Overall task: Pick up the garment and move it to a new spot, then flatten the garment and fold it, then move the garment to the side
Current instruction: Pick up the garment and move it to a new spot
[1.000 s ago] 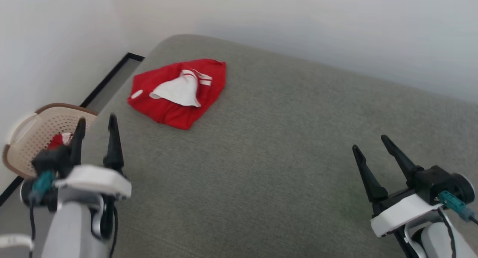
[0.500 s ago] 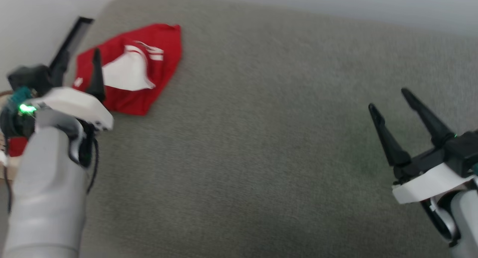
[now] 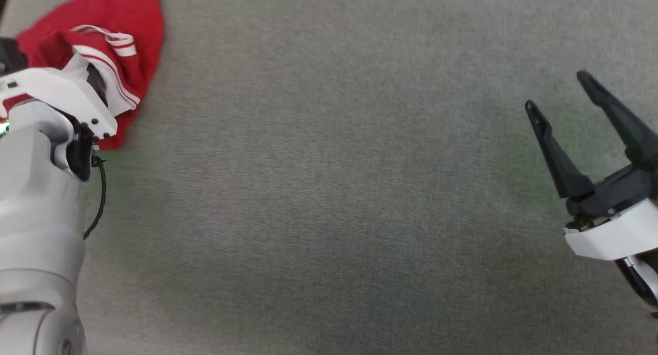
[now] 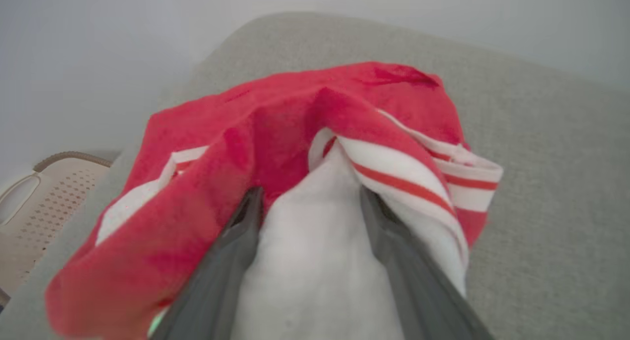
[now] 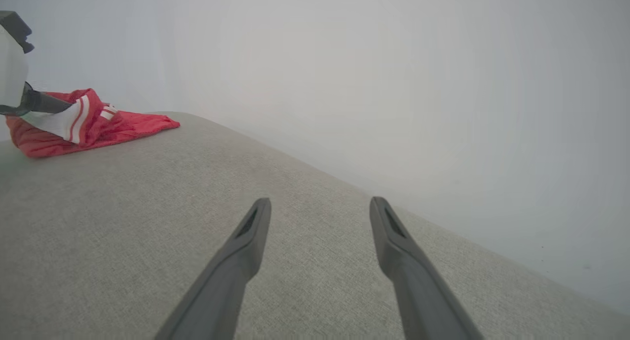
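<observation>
Heads up on the shirt (image 3: 141, 21): it's bunched in a heap at the upper left of the head view, lying on the grey cushion (image 3: 329, 190). It looks like thin jersey to me, so expect it to be light, floppy and no help at all holding its own shape. Whatever you pinch comes up, and the rest just drapes and drags along.

Your left gripper (image 4: 311, 195) is down in the pile with its jaws wide apart. In the left wrist view the two fingers straddle a ridge of the white sleeve (image 4: 315, 271), with red folds on both sides. It isn't clamped on anything. Close here and you'd likely catch the sleeve plus maybe a layer under it. That's fine for a carry, but I'd guess the shirt hangs lopsided from one sleeve. The striped trim (image 4: 408, 182) just right of the fingers looks like a doubled seam, so it's thicker and probably less slippery to hold.

Go deep enough to bite a real fold rather than a single skin of cloth, since thin fabric slides out easily. Nothing's fragile here, so squeeze firmly.

Your right gripper (image 3: 559, 95) hangs at the right edge of the head view, also spread wide, over bare cushion and well apart from the shirt.
</observation>
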You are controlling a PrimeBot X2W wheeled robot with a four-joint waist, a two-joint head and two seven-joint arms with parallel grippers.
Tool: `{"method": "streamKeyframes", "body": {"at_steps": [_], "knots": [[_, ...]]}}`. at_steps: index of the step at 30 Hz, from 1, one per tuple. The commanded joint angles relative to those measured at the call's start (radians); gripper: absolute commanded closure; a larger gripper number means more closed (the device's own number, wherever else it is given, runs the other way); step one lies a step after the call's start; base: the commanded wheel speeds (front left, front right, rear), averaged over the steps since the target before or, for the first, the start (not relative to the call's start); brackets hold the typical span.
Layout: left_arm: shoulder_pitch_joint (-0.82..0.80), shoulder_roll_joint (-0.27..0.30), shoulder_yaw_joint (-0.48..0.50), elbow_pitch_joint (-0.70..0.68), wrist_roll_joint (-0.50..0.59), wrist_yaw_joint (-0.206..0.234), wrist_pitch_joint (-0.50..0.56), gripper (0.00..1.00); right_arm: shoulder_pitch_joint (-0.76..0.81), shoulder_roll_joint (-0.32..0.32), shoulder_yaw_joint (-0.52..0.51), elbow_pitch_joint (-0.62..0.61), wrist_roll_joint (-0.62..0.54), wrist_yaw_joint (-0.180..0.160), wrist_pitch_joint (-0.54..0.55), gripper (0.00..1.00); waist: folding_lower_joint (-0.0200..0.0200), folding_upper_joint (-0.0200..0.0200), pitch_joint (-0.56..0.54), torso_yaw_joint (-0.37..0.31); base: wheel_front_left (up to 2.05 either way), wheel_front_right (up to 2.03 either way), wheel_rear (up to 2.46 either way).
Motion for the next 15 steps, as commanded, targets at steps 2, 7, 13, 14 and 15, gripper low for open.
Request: {"method": "streamKeyframes", "body": {"at_steps": [2,7,13,14,15], "knots": [[-0.028,0.003,-0.012,0.032,0.016,0.021,0.048,0.0,-0.013,-0.012,-0.004,-0.023,0.01,0.0,0.013,0.0,0.0,0.0,0.045,-0.028,0.0,0.0,0.0],[-0.042,-0.019,-0.014,0.072,-0.003,0.056,0.194,0.0,-0.015,-0.026,-0.016,-0.056,0.018,0.0,0.028,0.0,0.0,0.0,0.077,-0.033,0.0,0.0,0.0],[-0.003,-0.047,-0.034,0.099,-0.006,0.078,0.362,0.0,-0.009,-0.025,-0.012,-0.074,0.018,0.0,0.037,0.0,0.0,0.0,0.086,-0.035,0.0,0.0,0.0],[0.0,-0.047,-0.036,0.101,-0.006,0.081,0.372,0.0,-0.012,-0.026,-0.01,-0.074,0.021,0.0,0.038,0.0,0.0,0.0,0.086,-0.036,0.0,0.0,0.0],[-0.002,-0.043,-0.038,0.102,-0.005,0.086,0.368,0.0,-0.015,-0.026,-0.011,-0.075,0.023,0.0,0.04,0.0,0.0,0.0,0.087,-0.035,0.0,0.0,0.0]]}}
